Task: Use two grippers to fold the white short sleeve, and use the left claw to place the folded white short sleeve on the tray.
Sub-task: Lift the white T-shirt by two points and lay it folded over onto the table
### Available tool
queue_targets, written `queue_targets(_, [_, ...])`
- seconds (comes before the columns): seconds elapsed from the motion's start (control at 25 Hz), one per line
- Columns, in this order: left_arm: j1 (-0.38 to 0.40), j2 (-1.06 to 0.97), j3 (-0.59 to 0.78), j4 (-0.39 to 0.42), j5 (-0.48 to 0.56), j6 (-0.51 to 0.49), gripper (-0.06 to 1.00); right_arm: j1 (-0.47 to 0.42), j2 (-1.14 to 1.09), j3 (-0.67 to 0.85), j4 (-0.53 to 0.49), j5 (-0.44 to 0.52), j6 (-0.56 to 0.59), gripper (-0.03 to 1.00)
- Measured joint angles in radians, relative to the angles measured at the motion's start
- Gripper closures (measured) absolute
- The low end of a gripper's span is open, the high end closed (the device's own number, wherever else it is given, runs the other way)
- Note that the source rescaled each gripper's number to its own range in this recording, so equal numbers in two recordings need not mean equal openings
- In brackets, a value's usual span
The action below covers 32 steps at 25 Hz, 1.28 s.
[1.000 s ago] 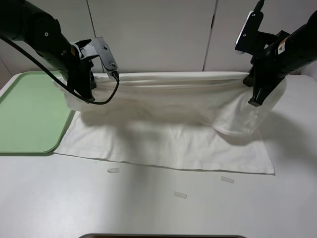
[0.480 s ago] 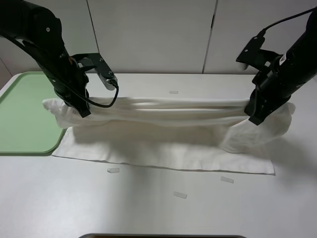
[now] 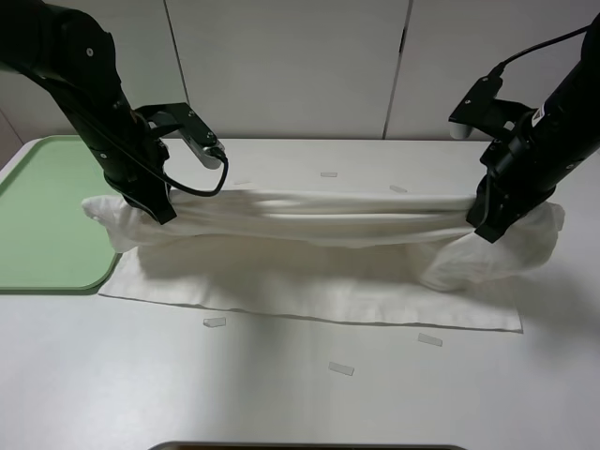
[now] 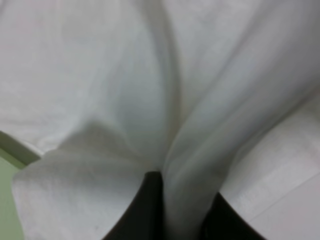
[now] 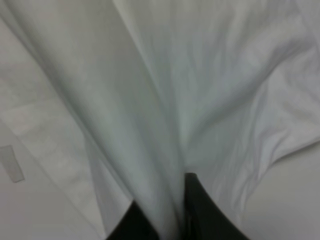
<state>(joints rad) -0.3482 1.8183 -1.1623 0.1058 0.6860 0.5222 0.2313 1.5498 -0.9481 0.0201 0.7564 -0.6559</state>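
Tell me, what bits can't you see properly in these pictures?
- Left gripper fingertips: exterior high view, buried in the white short sleeve.
- Right gripper fingertips: same view, wrapped in cloth.
- Both wrist views: blurred, and cloth fills them.
- Tray: exterior high view, left side cut off by the picture edge.
- Small scraps on the table: too small to identify.

Left arm [image 3: 80, 84] matte black, rounded links, black cable [image 3: 197, 194] looped beside its fingers [image 3: 161, 208], grey bracket [image 3: 208, 155], right arm [image 3: 562, 103] matte black, thin cable [image 3: 544, 43] above its fingers.
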Motion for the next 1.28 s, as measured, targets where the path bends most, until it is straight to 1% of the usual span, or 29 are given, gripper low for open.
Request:
queue_targets(0.08, [0.000, 0.000, 0.000, -0.006, -0.001, 0.000, 0.88, 0.000, -0.001, 0.000, 0.000, 0.005, 0.003, 0.95])
queue_targets(0.12, [0.001, 0.000, 0.000, -0.008, -0.003, 0.000, 0.82, 0.000, -0.001, 0.000, 0.000, 0.010, 0.003, 0.93])
queue_targets(0.16, [0.002, 0.000, 0.000, -0.007, -0.010, 0.000, 0.72, -0.001, -0.001, 0.000, 0.000, 0.029, 0.011, 0.79])
queue_targets(0.2, [0.002, 0.000, 0.000, -0.007, -0.010, 0.000, 0.72, -0.001, -0.001, 0.000, 0.000, 0.029, 0.011, 0.79])
queue_targets(0.24, [0.004, 0.000, 0.000, 0.001, -0.015, -0.001, 0.63, -0.009, -0.001, 0.000, -0.007, 0.082, 0.047, 0.35])
queue_targets(0.28, [0.009, 0.000, 0.000, 0.010, -0.027, -0.001, 0.51, -0.011, -0.001, 0.000, -0.014, 0.100, 0.065, 0.23])
queue_targets(0.32, [0.013, 0.000, 0.000, 0.017, -0.043, -0.003, 0.38, -0.011, -0.001, 0.000, -0.014, 0.100, 0.065, 0.23])
queue_targets(0.36, [0.016, 0.000, 0.000, 0.027, -0.062, -0.004, 0.21, -0.013, -0.001, 0.000, -0.020, 0.108, 0.080, 0.12])
queue_targets(0.44, [0.018, 0.000, 0.000, 0.030, -0.088, -0.005, 0.01, -0.015, -0.003, 0.000, -0.041, 0.112, 0.096, 0.03])
queue_targets(0.52, [0.018, 0.000, 0.000, 0.030, -0.090, -0.005, -0.04, -0.015, -0.003, 0.000, -0.059, 0.112, 0.103, -0.02])
queue_targets(0.6, [0.018, 0.000, 0.000, 0.030, -0.098, -0.005, -0.05, -0.015, -0.003, 0.000, -0.060, 0.112, 0.103, -0.03])
queue_targets(0.8, [0.018, 0.000, 0.000, 0.031, -0.154, -0.005, -0.05, -0.015, -0.003, 0.000, -0.060, 0.112, 0.104, -0.03])
queue_targets(1.04, [0.010, -0.026, -0.016, 0.030, -0.142, -0.005, -0.05, -0.015, -0.003, 0.000, -0.058, 0.112, 0.104, -0.03])
queue_targets(1.16, [-0.024, -0.108, -0.058, 0.029, -0.133, -0.006, -0.05, -0.015, -0.004, 0.000, -0.055, 0.112, 0.104, -0.03])
queue_targets(1.28, [-0.033, -0.160, -0.065, 0.027, -0.141, -0.006, -0.05, -0.015, -0.005, 0.000, -0.052, 0.112, 0.104, -0.03])
